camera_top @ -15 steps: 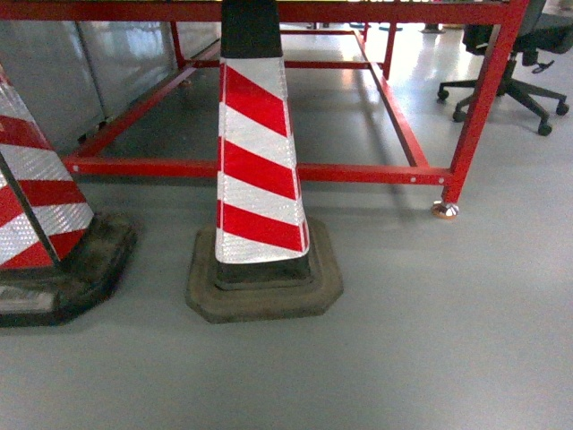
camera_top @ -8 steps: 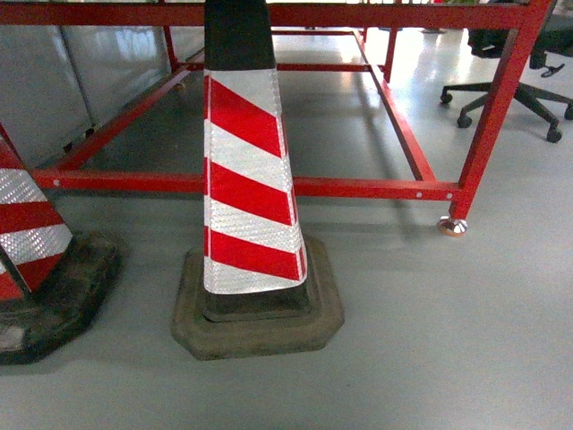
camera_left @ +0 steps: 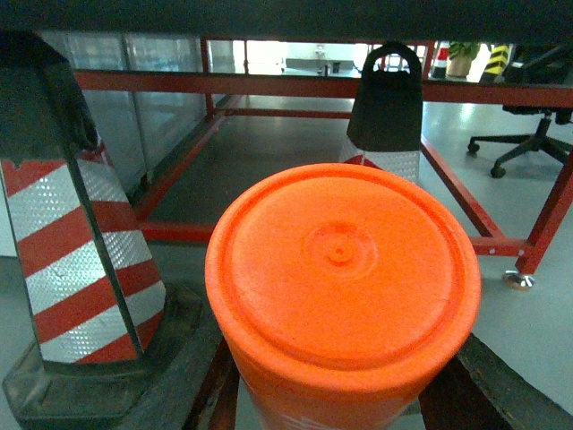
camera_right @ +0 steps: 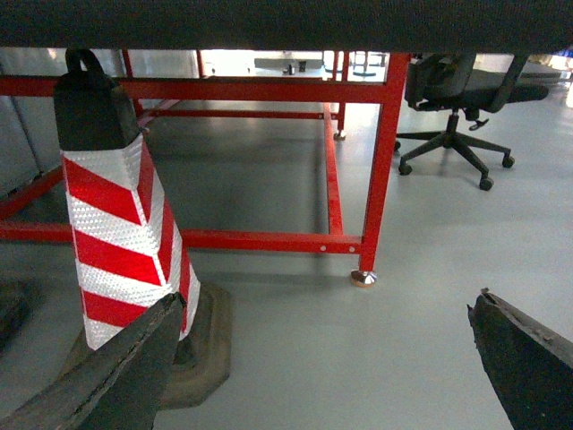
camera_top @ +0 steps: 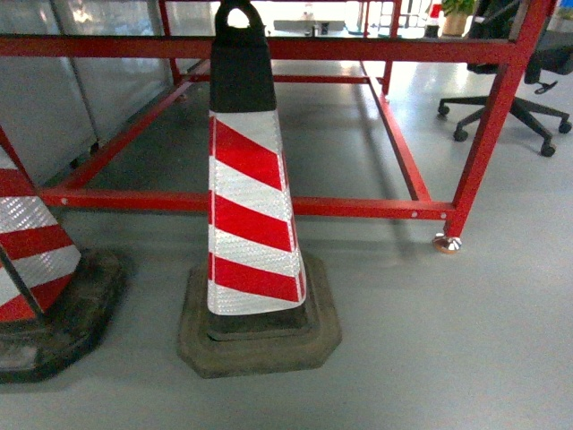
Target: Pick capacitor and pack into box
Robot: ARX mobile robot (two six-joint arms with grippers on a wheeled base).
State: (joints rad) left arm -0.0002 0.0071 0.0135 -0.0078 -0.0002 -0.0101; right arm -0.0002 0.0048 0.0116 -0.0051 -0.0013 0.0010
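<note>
Cone [camera_top: 251,206] lower in view than earlier, red frame [camera_top: 269,204] close behind.

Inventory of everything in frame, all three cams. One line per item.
Traffic cones: two, red and white stripes, black tops; one centre, one cut off at the left edge.
Frame: one, red metal, behind the cones.
Office chair: one, black, upper right.
Capacitor: one, orange and round, fills the left wrist view; held in the left gripper.
Box: none visible.
Left gripper: fingers barely in view.
Right gripper: dark fingers spread apart, holding nothing.
</note>
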